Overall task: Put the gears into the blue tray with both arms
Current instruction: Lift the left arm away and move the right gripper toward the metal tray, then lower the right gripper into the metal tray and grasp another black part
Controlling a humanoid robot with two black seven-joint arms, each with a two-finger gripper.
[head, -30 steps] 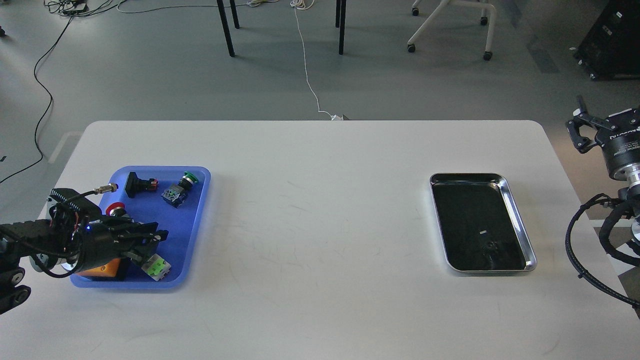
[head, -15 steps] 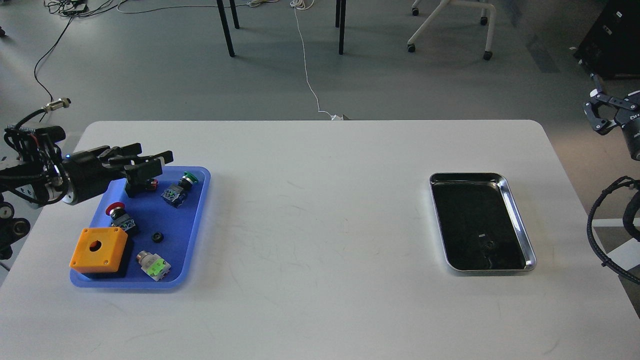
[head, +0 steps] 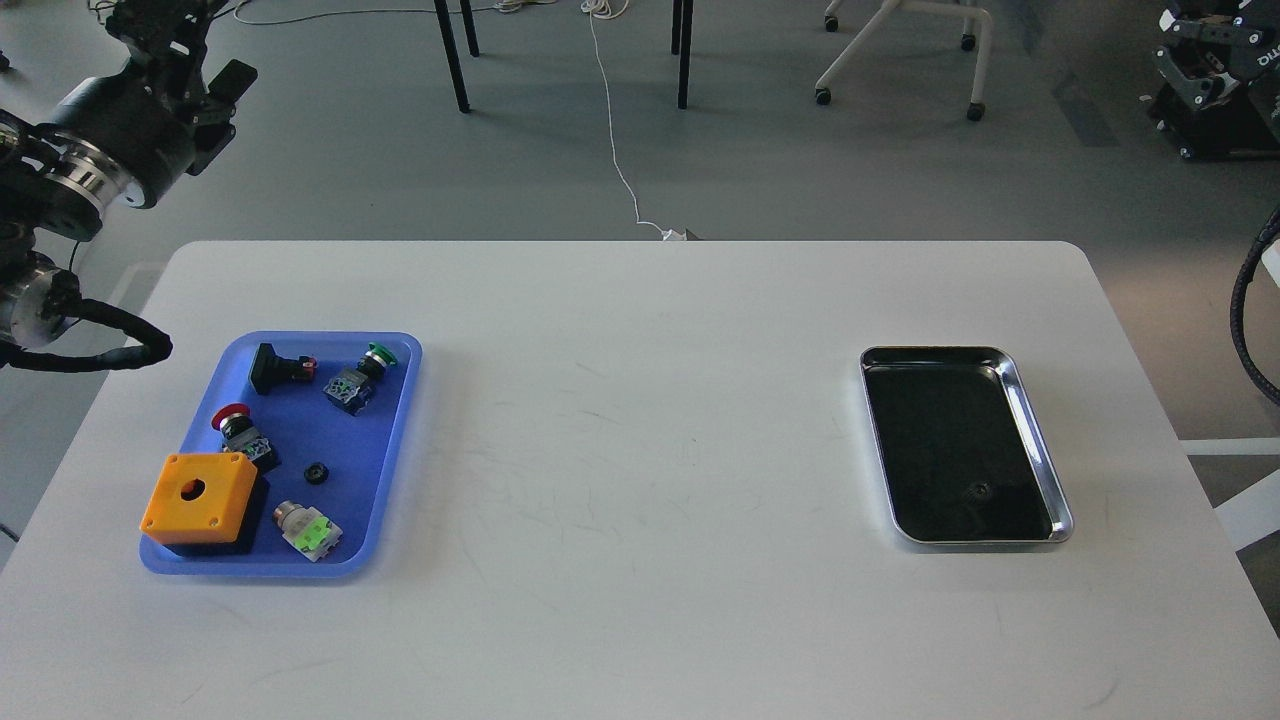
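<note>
The blue tray [head: 396, 420] lies on the left of the white table. One small black gear [head: 316, 473] rests on its floor, right of the orange box. A second gear [head: 981, 490] shows dimly inside the silver tray. My left gripper [head: 195, 45] is raised at the top left, high above the left end of the table. Its fingers are spread and hold nothing. My right gripper [head: 1212, 40] is high at the top right edge, small and dark, so its fingers cannot be told apart.
In the blue tray are an orange box [head: 198, 492], a red-capped switch [head: 238, 430], a green-capped switch [head: 360, 376], a black part [head: 278, 369] and a green-white switch [head: 308, 528]. The silver tray [head: 1040, 440] sits at the right. Table legs and cables are on the floor behind.
Both arms rose. The left gripper left the blue tray for the top left corner. A gear now lies where it hovered.
</note>
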